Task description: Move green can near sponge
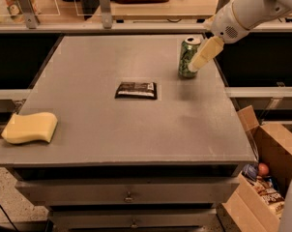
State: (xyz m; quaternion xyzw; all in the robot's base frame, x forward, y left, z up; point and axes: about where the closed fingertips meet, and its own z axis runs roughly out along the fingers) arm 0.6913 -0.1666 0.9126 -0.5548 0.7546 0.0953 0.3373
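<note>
Table (pixel 107 144): grey, flat-topped, with a drawer (pixel 129 195) in its near face.
Green can (pixel 185 57): upright at the far right of the tabletop, close to the right edge, silver top showing.
Sponge (pixel 30 127): pale yellow, lying flat at the near left corner of the table, its left end at the table edge.
Can to sponge: well apart, at opposite corners of the tabletop.
Gripper (pixel 194 65): pale yellow, reaching down and to the left from the far right, its tip overlapping the can's right side low on the label.
Gripper state: spread open; cannot tell whether it touches the can or merely crosses in front of it.
Arm (pixel 247 8): white, entering from the upper right, above and right of the can.
Dark snack packet (pixel 136 90): flat on the tabletop near its middle, left of and nearer than the can, apart from both can and sponge.
Cardboard box (pixel 276 149): open, on the floor to the right of the table, with mixed items inside.
Far side: a shelf with clear containers beyond the table.
</note>
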